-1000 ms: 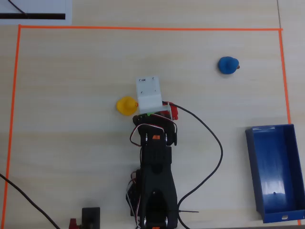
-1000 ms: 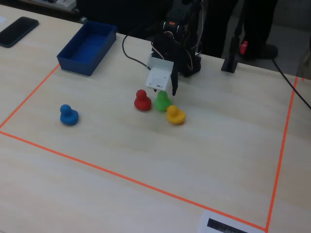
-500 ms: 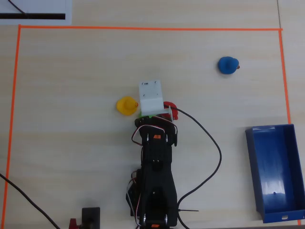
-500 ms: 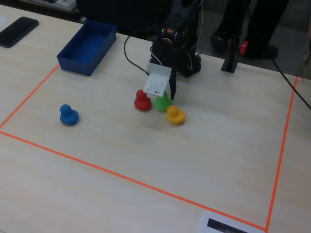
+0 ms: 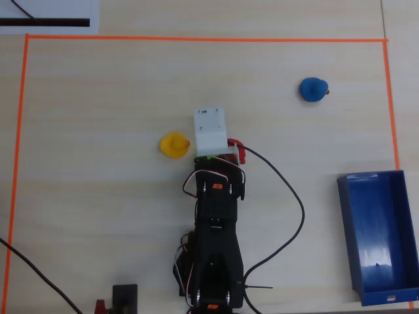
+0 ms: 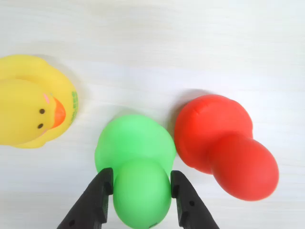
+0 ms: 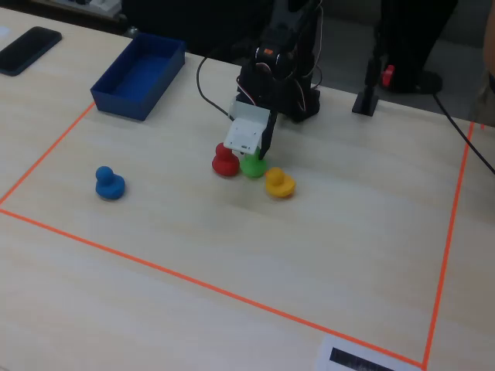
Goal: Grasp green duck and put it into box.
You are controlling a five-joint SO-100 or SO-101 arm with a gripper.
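Observation:
The green duck (image 6: 136, 143) stands on the table between a yellow duck (image 6: 28, 102) and a red duck (image 6: 219, 143), touching the red one. In the wrist view my gripper (image 6: 141, 179) has its two black fingers pressed against either side of the green duck's head. The fixed view shows the gripper (image 7: 254, 158) low over the green duck (image 7: 253, 165). From overhead the white camera housing covers nearly all of this duck. The blue box (image 5: 346, 229) sits open at the right edge in the overhead view, and at the far left as the box (image 7: 116, 104) in the fixed view.
A blue duck (image 5: 313, 89) sits alone at the upper right. The yellow duck (image 5: 174, 144) and red duck (image 5: 237, 149) flank the gripper. Orange tape (image 5: 196, 38) frames the work area. A black cable (image 5: 298, 196) loops right of the arm. A phone (image 7: 27, 48) lies outside the tape.
The gripper has come down and moved slightly to the right in the overhead view, settling over the green duck with its fingers around the head. The green duck has been nudged toward the red one.

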